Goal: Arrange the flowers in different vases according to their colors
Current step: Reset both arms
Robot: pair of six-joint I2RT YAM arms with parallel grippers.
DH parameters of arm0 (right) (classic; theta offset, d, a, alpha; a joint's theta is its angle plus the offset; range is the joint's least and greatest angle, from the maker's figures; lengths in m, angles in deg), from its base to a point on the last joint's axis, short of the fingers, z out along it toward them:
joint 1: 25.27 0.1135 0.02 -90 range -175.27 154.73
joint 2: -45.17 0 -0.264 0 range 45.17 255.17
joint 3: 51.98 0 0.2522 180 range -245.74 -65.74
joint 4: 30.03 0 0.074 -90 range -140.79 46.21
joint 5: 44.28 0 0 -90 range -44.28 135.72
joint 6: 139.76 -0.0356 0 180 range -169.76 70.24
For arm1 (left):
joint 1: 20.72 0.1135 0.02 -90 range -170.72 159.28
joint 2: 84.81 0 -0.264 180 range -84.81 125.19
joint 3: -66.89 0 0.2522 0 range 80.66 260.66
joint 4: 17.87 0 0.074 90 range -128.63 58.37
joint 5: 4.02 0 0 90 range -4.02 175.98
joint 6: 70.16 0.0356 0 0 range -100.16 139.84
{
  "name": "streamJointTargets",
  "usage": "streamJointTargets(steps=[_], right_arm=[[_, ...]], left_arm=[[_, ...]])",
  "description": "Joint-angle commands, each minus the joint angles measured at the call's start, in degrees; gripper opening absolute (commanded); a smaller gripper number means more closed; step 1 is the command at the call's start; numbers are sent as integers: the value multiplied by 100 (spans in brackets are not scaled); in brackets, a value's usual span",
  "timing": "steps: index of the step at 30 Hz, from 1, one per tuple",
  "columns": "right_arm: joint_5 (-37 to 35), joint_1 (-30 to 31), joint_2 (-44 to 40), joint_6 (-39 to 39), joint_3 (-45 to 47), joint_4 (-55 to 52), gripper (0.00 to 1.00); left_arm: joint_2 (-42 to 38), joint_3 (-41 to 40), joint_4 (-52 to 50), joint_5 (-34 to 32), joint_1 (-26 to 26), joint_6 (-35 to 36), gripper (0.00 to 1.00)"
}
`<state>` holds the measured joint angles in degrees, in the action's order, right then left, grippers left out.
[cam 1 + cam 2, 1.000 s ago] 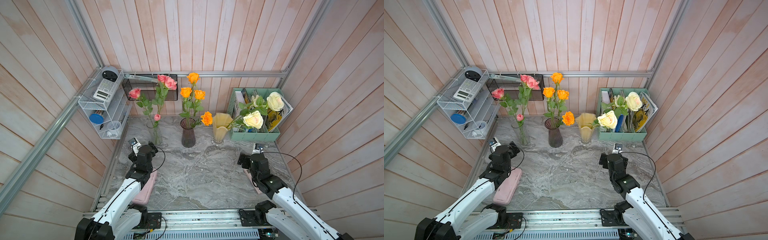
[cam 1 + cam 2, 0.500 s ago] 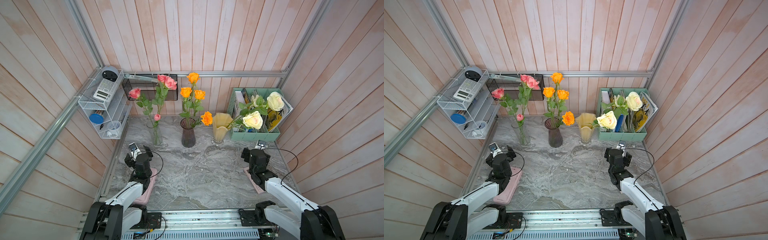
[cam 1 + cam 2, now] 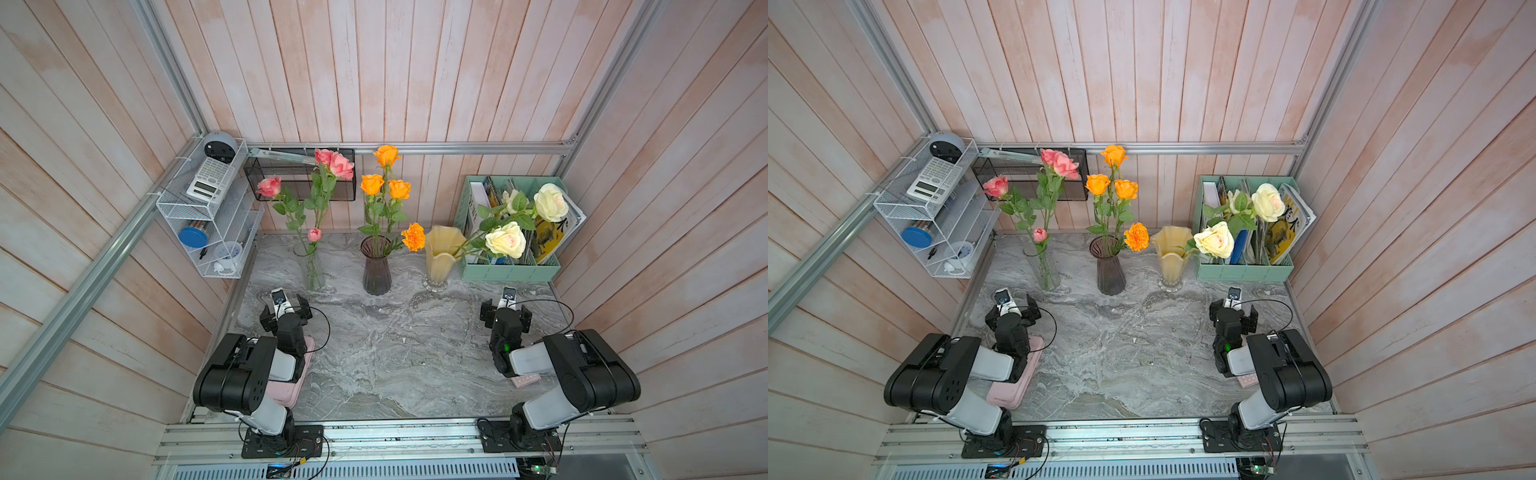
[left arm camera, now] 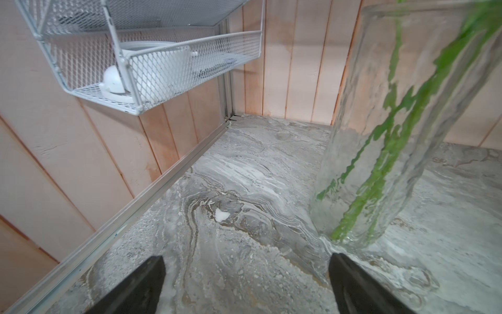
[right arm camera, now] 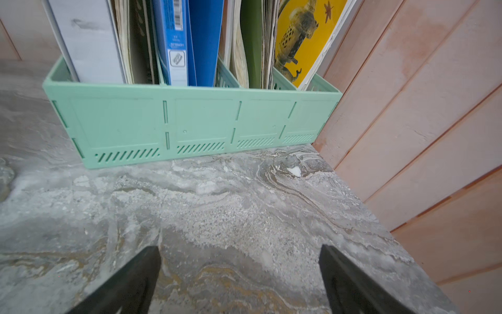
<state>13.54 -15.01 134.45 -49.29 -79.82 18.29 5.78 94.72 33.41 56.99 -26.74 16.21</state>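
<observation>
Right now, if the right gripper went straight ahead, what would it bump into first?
Probably the file holder. The right gripper, open and empty, points at its green front wall, with only table in between. How low it aims is hard to judge, so it might scrape the table first.

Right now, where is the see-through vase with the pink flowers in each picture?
Top view: clear glass vase, left of the purple vase.
Top view: same spot.
Left wrist: close up, green stems inside.
Right wrist: not in it.
Shared landmark: grey marble tabletop.
</observation>
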Motion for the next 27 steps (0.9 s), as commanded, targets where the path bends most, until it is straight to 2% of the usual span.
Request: streamJointTargets(steps=[1,2,4,10,27], right_arm=[[238,-77,270,49,-121,733,98],[235,-80,329,60,-118,849,98],[230,-106,188,-32,-221,422,98],[512,-363,107,-280,-633,-522,98],[535,-383,86,-303,-637,-554,98]], left_arm=[[-37,280,-133,195,22,94,100],[34,308,-71,158,22,134,100],[-67,429,-487,157,35,61,100],[-67,611,-838,237,180,-89,100],[-60,591,-808,244,179,-84,100]])
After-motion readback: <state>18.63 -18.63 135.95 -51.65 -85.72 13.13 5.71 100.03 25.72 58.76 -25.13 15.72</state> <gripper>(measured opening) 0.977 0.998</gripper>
